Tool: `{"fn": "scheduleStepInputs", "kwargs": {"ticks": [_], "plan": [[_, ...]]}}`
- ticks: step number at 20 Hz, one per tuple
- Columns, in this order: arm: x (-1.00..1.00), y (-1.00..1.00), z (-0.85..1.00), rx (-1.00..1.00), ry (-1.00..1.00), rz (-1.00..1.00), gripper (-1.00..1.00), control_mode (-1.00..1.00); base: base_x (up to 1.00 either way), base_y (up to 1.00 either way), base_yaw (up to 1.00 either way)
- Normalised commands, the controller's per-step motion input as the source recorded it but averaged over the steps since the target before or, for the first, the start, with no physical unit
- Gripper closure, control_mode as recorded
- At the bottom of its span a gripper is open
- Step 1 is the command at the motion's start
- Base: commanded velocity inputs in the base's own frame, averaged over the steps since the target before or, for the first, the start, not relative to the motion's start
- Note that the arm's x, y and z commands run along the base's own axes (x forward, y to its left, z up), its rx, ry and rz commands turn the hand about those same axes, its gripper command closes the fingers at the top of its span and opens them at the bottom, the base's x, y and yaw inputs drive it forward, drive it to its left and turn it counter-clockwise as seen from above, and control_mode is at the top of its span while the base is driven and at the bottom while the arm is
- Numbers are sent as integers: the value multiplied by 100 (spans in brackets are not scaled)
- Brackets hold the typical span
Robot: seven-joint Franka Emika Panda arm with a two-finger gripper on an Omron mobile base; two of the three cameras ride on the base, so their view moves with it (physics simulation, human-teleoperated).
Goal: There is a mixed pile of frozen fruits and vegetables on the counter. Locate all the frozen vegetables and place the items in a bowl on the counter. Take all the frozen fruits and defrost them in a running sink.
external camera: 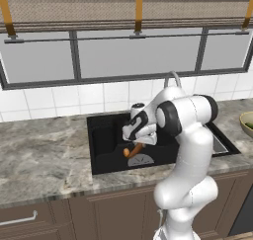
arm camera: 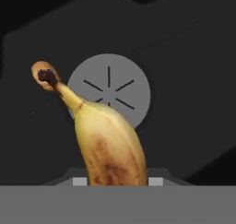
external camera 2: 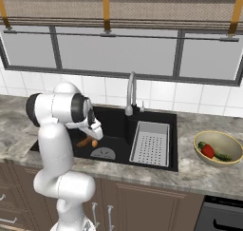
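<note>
We are holding the hand (external camera: 134,147) low over the black sink (external camera 2: 111,125), its fingers pinching the brown-orange banana (arm camera: 108,144) by one end, so the fruit is hanging stem-first toward the basin floor. In the hand view the banana is rising from the bottom centre, its dark stem tip reaching the upper left, and the round grey drain (arm camera: 120,80) is lying just behind it at the middle of the frame. Just beside the hand in the right base view, at centre left, the banana's stem end is showing against the basin.

To finish this step well, we judge that we should be lowering a little further before letting go, so the banana settles flat on the basin floor near the drain rather than dropping and bouncing. The tall curved tap (external camera 2: 130,93) is standing at the back rim; we cannot tell whether water is running. At the right of that frame the tan bowl (external camera 2: 228,142) on the tabletop (external camera 2: 199,175) is holding something red and something green.
</note>
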Motion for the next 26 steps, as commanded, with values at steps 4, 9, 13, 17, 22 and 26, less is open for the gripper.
{"fn": "scheduleStepInputs", "kwargs": {"ticks": [4,9,13,17,22,26], "plan": [[4,0,-57,0,1,-10,100,-100,0,0,0],[3,0,-48,0,0,-9,100,-100,0,0,0],[19,0,-40,0,0,-7,100,-100,0,0,0],[36,0,-34,0,6,-8,100,-100,0,0,0],[58,-8,-39,0,6,-1,100,-100,0,0,0],[47,-20,-45,1,2,0,100,-100,0,0,0]]}}
